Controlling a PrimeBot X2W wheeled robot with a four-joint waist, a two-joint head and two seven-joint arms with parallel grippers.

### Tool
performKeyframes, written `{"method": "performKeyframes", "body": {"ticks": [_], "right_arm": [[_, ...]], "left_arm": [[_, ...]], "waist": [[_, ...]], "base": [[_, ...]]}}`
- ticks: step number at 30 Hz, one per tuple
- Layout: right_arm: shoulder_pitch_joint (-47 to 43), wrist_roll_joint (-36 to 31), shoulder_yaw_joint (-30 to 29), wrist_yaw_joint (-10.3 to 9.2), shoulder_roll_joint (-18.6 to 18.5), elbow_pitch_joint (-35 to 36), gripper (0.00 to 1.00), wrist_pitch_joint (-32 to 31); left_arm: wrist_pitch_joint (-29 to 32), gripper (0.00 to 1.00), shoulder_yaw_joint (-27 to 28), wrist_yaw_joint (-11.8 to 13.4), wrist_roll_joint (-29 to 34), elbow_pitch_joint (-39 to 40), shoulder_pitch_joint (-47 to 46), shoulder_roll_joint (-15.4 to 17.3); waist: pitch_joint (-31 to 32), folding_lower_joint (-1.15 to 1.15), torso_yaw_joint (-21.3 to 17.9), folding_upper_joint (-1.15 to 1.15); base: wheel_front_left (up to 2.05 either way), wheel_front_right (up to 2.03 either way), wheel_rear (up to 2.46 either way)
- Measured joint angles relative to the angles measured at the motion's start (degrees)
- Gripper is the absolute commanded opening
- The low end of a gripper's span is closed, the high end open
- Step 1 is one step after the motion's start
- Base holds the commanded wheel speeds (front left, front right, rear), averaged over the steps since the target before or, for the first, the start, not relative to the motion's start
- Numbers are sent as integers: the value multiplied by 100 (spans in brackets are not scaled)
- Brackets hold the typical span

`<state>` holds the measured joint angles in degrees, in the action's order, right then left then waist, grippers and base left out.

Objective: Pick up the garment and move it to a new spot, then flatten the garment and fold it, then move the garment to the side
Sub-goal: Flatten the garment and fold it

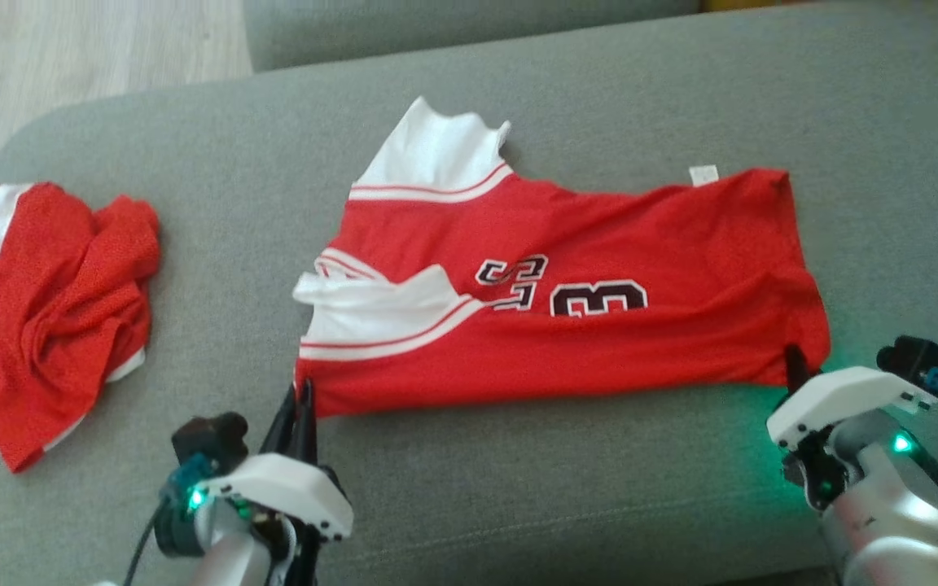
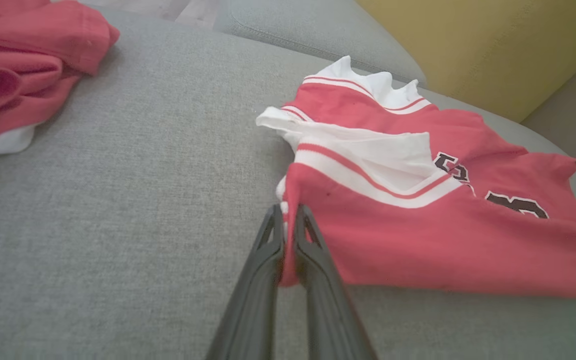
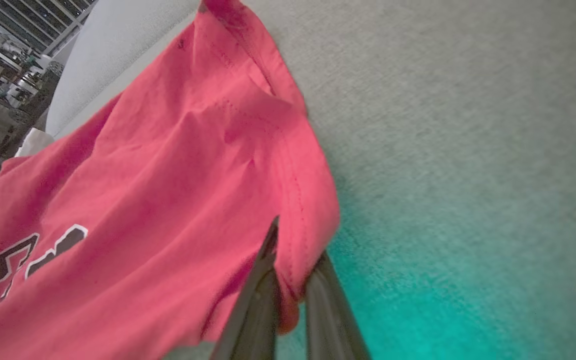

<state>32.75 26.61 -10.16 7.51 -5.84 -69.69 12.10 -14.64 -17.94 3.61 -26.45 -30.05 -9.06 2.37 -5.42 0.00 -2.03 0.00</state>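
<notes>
The garment point(image 1: 599, 325) is a red jersey with white trim and dark number lettering, spread across the grey sofa cushion point(image 1: 518, 488). My left gripper point(image 1: 303, 392) is shut on the garment's near left corner; in the left wrist view red cloth point(image 2: 418, 230) is pinched between its fingers point(image 2: 313, 260). My right gripper point(image 1: 795, 365) is shut on the garment's near right corner, where the hem point(image 3: 293, 210) folds over between its two dark fingers point(image 3: 263, 285).
A second red and white cloth point(image 1: 54, 317) lies crumpled at the cushion's left end, also seen as a red heap point(image 2: 23, 65) in the left wrist view. A yellow cushion point(image 2: 493, 45) stands behind. Wooden floor point(image 1: 70, 49) lies beyond the sofa.
</notes>
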Motion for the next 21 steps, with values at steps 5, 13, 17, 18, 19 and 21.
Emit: {"method": "performKeyframes", "body": {"ticks": [5,13,17,18,19,21], "right_arm": [[-2,-259,-66,0,-181,-279,0,-223],[-83,-523,-333,1,-448,-472,0,-588],[-131,-683,-514,1,-487,-491,100,-599],[-152,-735,-553,1,-487,-497,100,-577],[-164,-770,-576,0,-486,-511,100,-543],[-165,-917,-569,0,-494,-517,100,-419]], "left_arm": [[0,0,-188,-56,-55,-141,267,-1],[0,0,-627,-174,-174,-288,731,0],[0,37,-758,-204,-299,-298,794,2],[0,79,-749,-159,-299,-268,794,3],[0,100,-733,-131,-301,-227,793,8],[0,100,-694,-103,-375,-96,793,22]], "waist": [[263,0,-81,0],[589,0,-207,0],[640,0,-245,0],[644,0,-251,0],[647,0,-256,0],[650,0,-267,0]], "base": [[0,0,0],[0,0,0],[0,0,0],[0,0,0],[0,0,0],[0,0,0]]}}
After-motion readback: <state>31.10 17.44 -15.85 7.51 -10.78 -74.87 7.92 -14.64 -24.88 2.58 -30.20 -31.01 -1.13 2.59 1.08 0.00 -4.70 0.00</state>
